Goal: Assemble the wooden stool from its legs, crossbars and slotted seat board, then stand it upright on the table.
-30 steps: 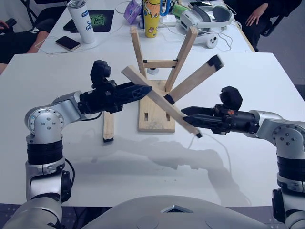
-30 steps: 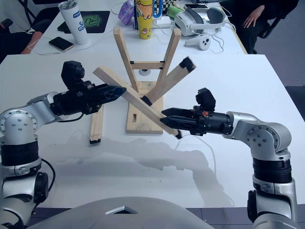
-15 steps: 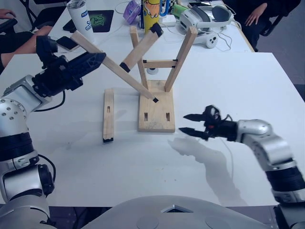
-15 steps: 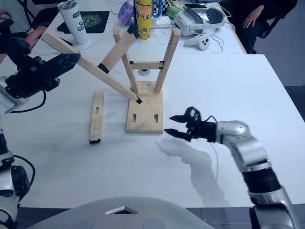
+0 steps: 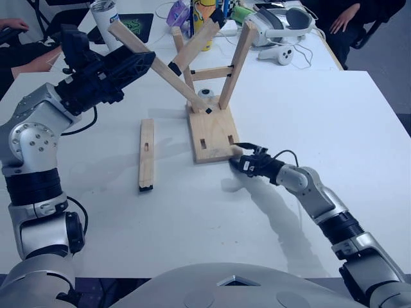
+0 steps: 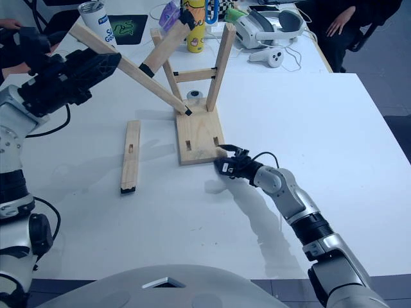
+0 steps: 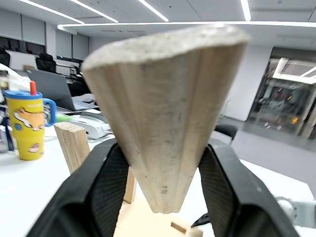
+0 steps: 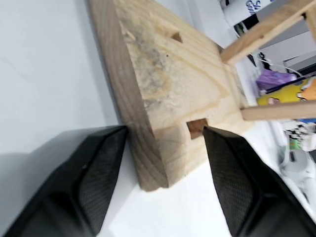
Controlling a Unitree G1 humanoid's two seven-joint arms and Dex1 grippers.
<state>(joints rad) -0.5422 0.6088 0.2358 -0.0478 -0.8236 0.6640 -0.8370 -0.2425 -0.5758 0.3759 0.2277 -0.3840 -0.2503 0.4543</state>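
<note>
While the flat wooden seat board with small slots [image 5: 215,128] lies on the white table [image 5: 321,109] in the middle of the frame, the right gripper [image 5: 239,157] is down at its near right corner. Its two black fingers [image 8: 94,177] sit on either side of that corner and pinch the edge of the board.

At the far end of the board two pale wooden legs [image 5: 236,64] stand up and lean apart toward their tops. A short wooden crossbar [image 5: 212,72] joins them partway up.

In the upper left of the frame the left gripper [image 5: 142,62] is up above the table. Its black fingers [image 7: 108,192] are squeezed tight on a long wooden leg with a black tip [image 5: 167,74]. This leg slants down to the right, and its black tip hangs in the air above the board. A shorter wooden piece with black ends [image 5: 196,45] is joined to the long leg and points up toward the top middle of the frame.

One more wooden bar with a black end [image 5: 146,154] lies flat on the table, left of the board and apart from it.

At the top of the frame, behind the stool parts, are a white tumbler [image 5: 104,13] and a white headset [image 5: 276,19] — a yellow mug with a blue handle [image 7: 27,126] stands there too.
</note>
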